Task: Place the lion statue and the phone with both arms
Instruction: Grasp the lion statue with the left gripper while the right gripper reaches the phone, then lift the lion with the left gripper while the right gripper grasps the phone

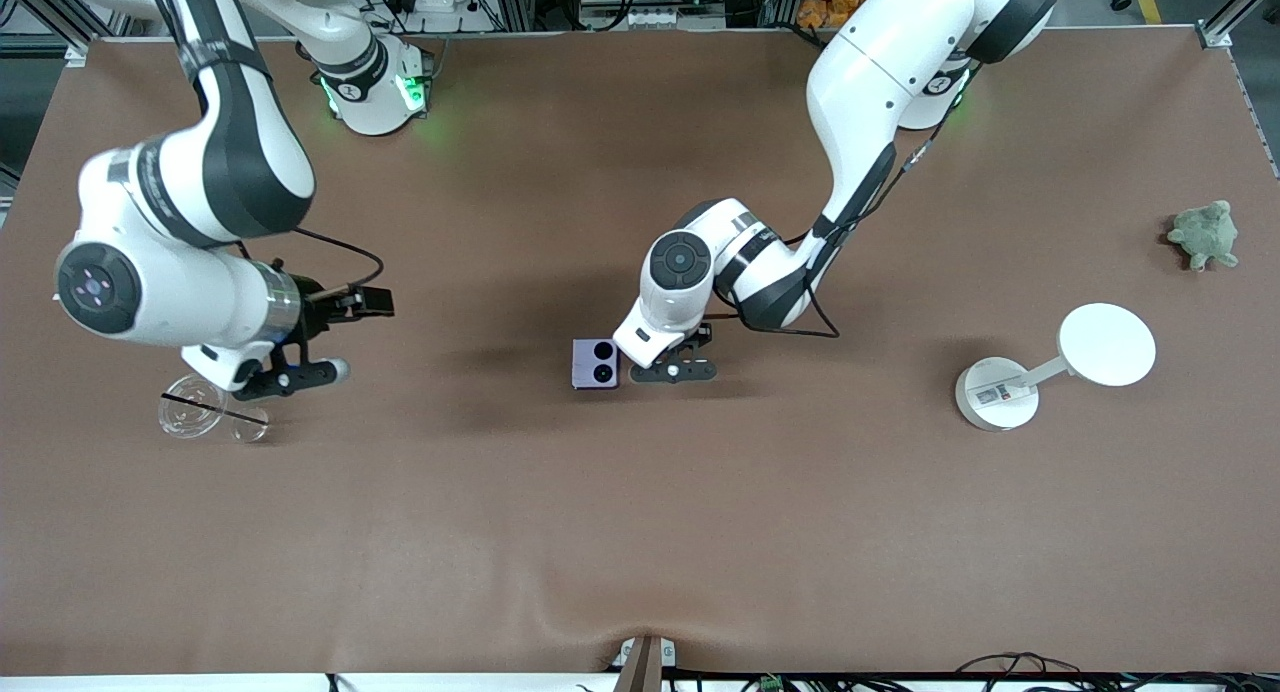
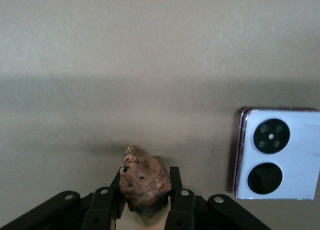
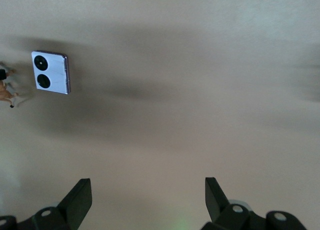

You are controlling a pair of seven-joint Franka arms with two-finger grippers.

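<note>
the brown table (image 1: 640, 532) carries the phone (image 1: 594, 363) flat at mid-table, its 2 black camera circles up. just beside it, the left gripper (image 1: 672, 370) sits low, pinching the lion statue (image 2: 144, 182). the right gripper (image 1: 290, 377), fingers spread, hangs over bare table toward the right arm's end.

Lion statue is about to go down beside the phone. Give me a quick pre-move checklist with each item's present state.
1. Lion statue held between the left gripper fingers: ok.
2. Phone lying flat on the table, beside the left gripper: ok.
3. Gap showing between statue and phone in the left wrist view: ok.
4. Statue's feet touching the table: cannot tell.
5. Right gripper open, holding nothing, at the right arm's end above bare table: ok.
6. Stand and plush turtle well away toward the left arm's end: ok.
</note>
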